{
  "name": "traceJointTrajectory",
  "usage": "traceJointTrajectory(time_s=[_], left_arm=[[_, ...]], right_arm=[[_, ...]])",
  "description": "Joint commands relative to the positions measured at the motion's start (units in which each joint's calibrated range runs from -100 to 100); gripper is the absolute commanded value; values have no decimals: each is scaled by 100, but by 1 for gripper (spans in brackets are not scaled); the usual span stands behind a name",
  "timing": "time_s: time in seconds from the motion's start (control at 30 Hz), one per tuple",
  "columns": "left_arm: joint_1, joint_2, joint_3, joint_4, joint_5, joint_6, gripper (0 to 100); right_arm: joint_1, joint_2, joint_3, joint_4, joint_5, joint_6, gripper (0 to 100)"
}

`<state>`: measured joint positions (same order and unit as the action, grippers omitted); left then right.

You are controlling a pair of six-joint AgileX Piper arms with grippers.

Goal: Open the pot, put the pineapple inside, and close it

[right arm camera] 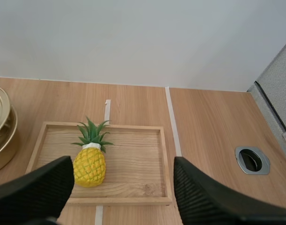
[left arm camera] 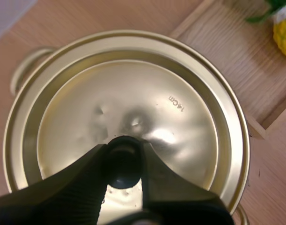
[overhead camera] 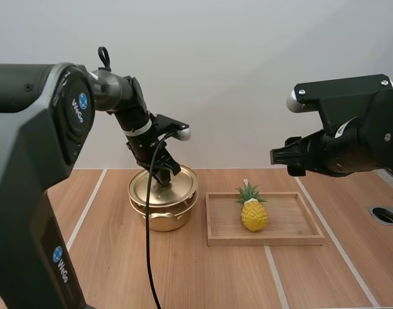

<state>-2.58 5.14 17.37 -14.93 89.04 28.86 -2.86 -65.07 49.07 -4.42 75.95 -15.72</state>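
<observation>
A gold pot stands left of a wooden tray, its gold lid just above it. My left gripper lifts the lid by its centre. In the left wrist view its fingers are shut on the lid's black knob over the lid. A yellow pineapple with green leaves lies on the tray. My right gripper hangs high, right of the pineapple. It is open, its fingers wide apart, with the pineapple and tray below.
A round metal-rimmed hole sits in the table at the far right. White tape lines run across the wooden tabletop. The tray's corner lies close beside the pot.
</observation>
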Motion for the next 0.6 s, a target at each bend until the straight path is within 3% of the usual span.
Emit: traceJointTrajectory(time_s=[0.0,0.2,0.57], left_arm=[[-3,-659,-424,-74,2,-225,0],[-3,-1799,-1317,-63,-617,-816,0],[-3,-3390,-3232,-11,-369,-1206,0]], right_arm=[[0,-19,-42,253,-159,-64,100],[0,559,-42,1223,124,-706,100],[0,2404,-42,1702,74,-1241,100]])
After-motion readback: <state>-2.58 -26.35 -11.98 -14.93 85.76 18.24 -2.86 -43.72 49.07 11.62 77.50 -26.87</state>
